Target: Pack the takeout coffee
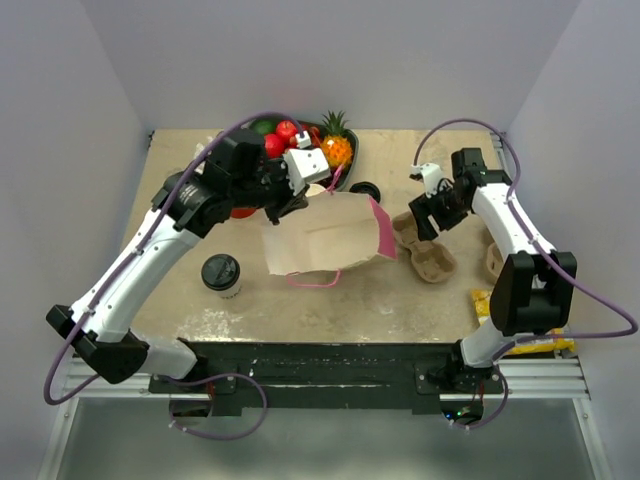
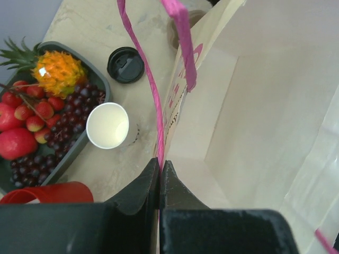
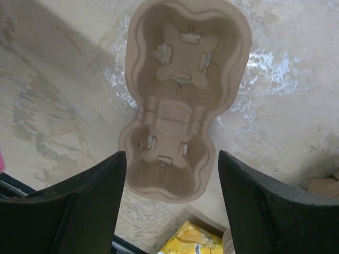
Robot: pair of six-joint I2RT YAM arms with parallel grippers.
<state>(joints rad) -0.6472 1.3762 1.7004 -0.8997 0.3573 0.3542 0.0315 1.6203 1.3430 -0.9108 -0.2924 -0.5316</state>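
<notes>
Paper-walled, the takeout coffee (image 1: 224, 289) at 8 o'clock of the bag (image 1: 325, 238) looks light and crushable: grip gently below the lid (image 1: 219, 270). Left tool (image 2: 160, 168) clenches the bag; right tool (image 3: 172, 174) is released.

Beige worktop (image 1: 260, 310) boxed in by pale walls (image 1: 330, 60).
Plain lavender-grey walls stand at the back, left and right of the mottled, stone-patterned worktop, which is evenly lit with only soft shadows. A black base plate (image 1: 330, 360) on silver rails (image 1: 560, 375) runs along its near edge, with grey floor (image 1: 330, 440) below.
</notes>
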